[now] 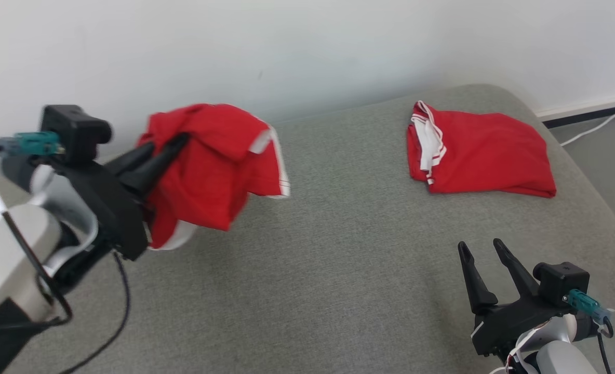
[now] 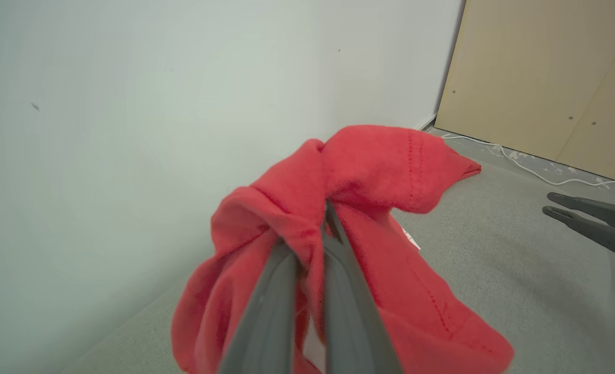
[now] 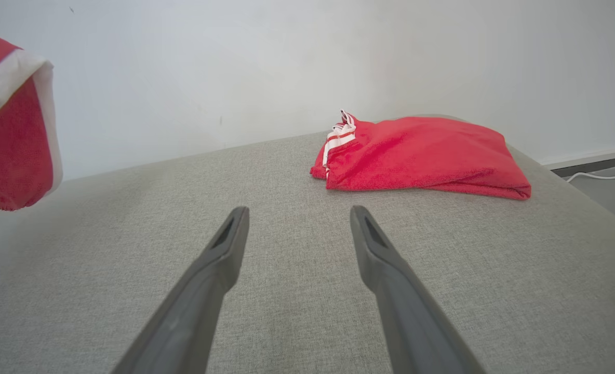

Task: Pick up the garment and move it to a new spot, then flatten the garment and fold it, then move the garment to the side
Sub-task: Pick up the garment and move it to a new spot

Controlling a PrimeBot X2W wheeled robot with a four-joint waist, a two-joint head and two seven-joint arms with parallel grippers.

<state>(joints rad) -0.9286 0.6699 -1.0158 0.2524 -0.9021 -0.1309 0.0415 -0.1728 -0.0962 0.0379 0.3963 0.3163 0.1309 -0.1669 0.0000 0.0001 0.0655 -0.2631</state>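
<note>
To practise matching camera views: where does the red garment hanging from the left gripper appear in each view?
Head view: held garment at upper left.
Left wrist view: held garment at centre.
Right wrist view: held garment at left edge.
Shared landmark: the right gripper, open, in all three.

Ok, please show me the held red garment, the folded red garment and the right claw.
held red garment [image 1: 214,166]: head view, middle of the red cloth.
folded red garment [image 1: 489,150]: head view, its flat red top.
right claw [image 1: 480,244]: head view, midway between the two fingertips.
</note>
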